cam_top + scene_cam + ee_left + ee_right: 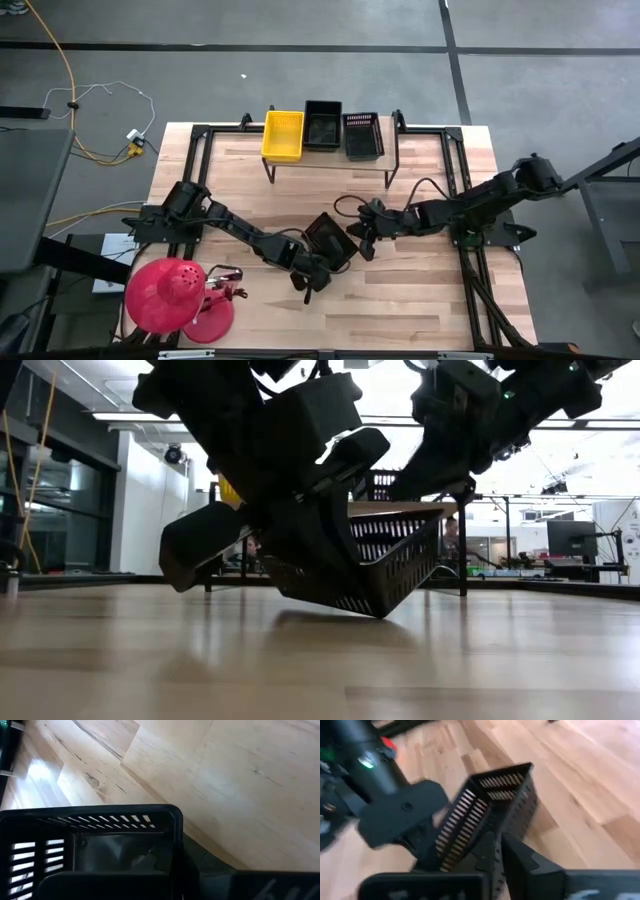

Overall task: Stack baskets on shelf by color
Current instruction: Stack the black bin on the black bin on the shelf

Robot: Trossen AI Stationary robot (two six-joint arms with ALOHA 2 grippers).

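A black basket (pixel 328 240) hangs tilted over the table's middle, between both grippers. In the low view its lowest corner (pixel 375 610) is just at the tabletop; I cannot tell whether it touches. My left gripper (pixel 312 272) is shut on its near side and my right gripper (pixel 360 238) is near its right side. The shelf (pixel 330 160) stands at the far edge. On it, side by side, sit a yellow basket (pixel 283 135) and two black baskets (pixel 323 125) (pixel 363 136). My left gripper (pixel 180 887) holds the basket by a side wall close to a corner (pixel 175 840), with one finger inside the basket and one outside. The basket is tilted in the hold. My right gripper (pixel 497 860) is near the rim of the opposite wall (pixel 490 837), not yet holding it, coming level from the table's right. The basket's open side faces that gripper's camera.
A red dome (pixel 165 293) and a red disc (pixel 205 320) sit at the table's near left corner. Black frame rails (pixel 458 190) run along the left and right sides. Bare wood (pixel 400 300) lies near the basket's right.
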